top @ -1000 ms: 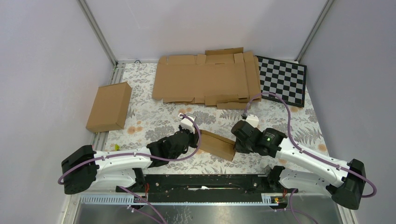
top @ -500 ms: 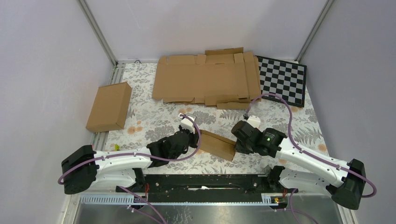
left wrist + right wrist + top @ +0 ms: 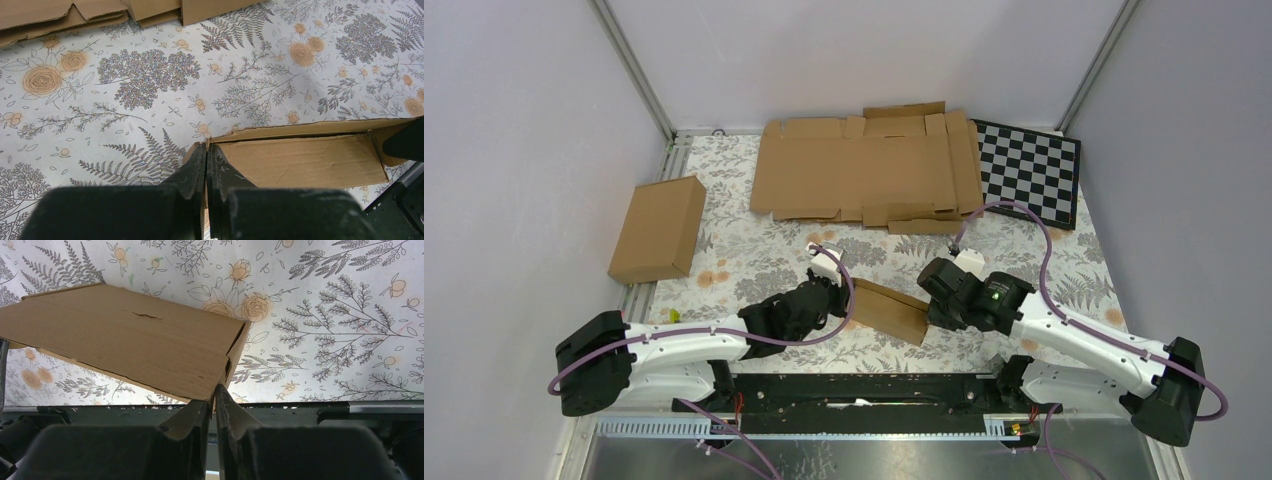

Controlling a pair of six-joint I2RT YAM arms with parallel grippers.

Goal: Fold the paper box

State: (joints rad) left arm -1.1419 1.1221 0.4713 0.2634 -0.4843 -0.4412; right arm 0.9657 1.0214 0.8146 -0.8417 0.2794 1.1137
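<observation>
**benchrat:** ok, going left to right, what's on the table?

**foldy_mcfold:** Far left there's a closed brown carton [image 3: 658, 229] lying flat, half hanging over the edge of the floral tablecloth [image 3: 744, 260]. The left arm lies low along the near edge. The left gripper [image 3: 206, 150] is clenched tight, with its fingertips right on the left end of the paper box [image 3: 889, 311], and a sliver of cardboard is pinched between them.

**benchrat:** and where's the box itself?

**foldy_mcfold:** Near middle of the table, right between the two grippers and angled a bit. It's only partly formed. The left wrist cam looks into an open trough with a long wall standing up on the far side.

**benchrat:** right side?

**foldy_mcfold:** The right gripper [image 3: 214, 395] is nipped onto the right end of the box. The jaws are nearly together, and the corner of a flap runs into the slit between them. A big panel slopes away from it to the left.

**benchrat:** anything at the back?

**foldy_mcfold:** A stack of wide flat cardboard sheets [image 3: 864, 165] sits far middle. A black-and-white checkerboard [image 3: 1029, 170] is in the far right corner, just beside the sheets. Both are well apart from the box.
</observation>
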